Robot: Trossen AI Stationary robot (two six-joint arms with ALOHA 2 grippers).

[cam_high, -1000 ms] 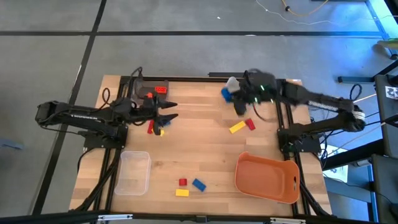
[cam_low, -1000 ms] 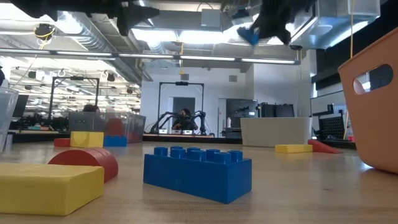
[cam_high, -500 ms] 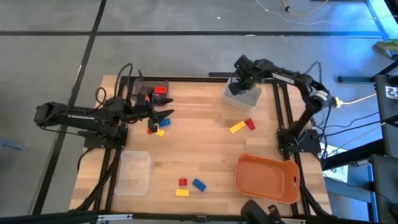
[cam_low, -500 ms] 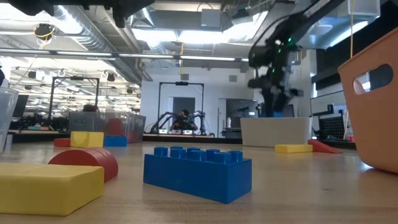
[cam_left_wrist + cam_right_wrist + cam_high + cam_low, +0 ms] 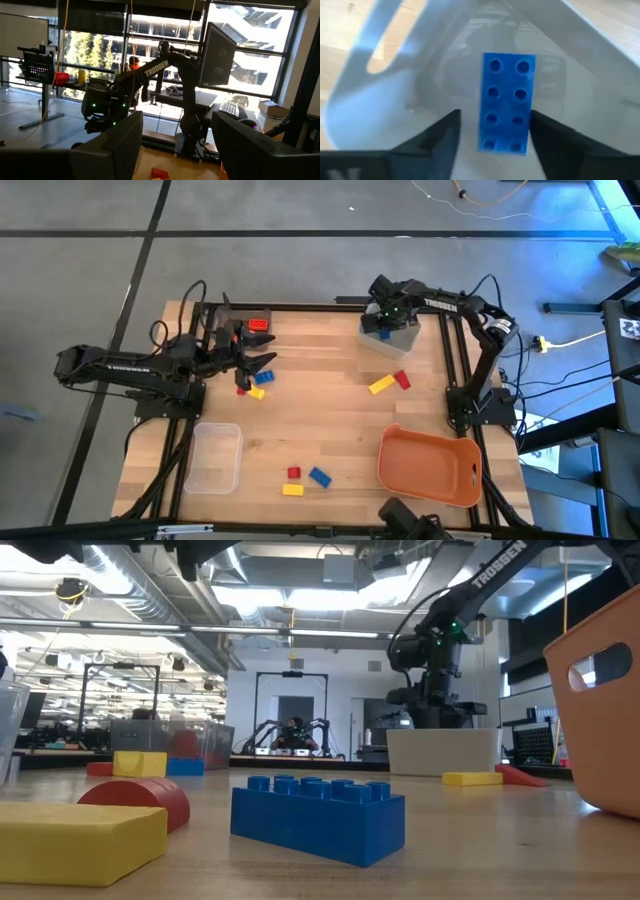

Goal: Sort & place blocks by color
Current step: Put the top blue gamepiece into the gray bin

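1. I'm hovering the right pincer (image 5: pixel 492 137) over the pale bin (image 5: pixel 392 340), fingers spread, gripping nothing.
2. The blue block (image 5: pixel 506 100) is lying just ahead between my fingertips, inside the bin.
3. I'm planning a straight lift, avoiding its walls.
4. The left pincer (image 5: pixel 262 365) is waiting open above the red and yellow blocks (image 5: pixel 251 388).

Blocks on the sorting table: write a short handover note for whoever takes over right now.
Right gripper: jaws open over the grey bin, a blue block lying inside between them.
Left gripper: jaws open, above a red, yellow and blue cluster.
Done: one blue block binned; a red block sits in the far-left bin.
Left: that cluster, the yellow and red pair mid-table, three blocks at the near edge. Clear bin and orange tray look empty.
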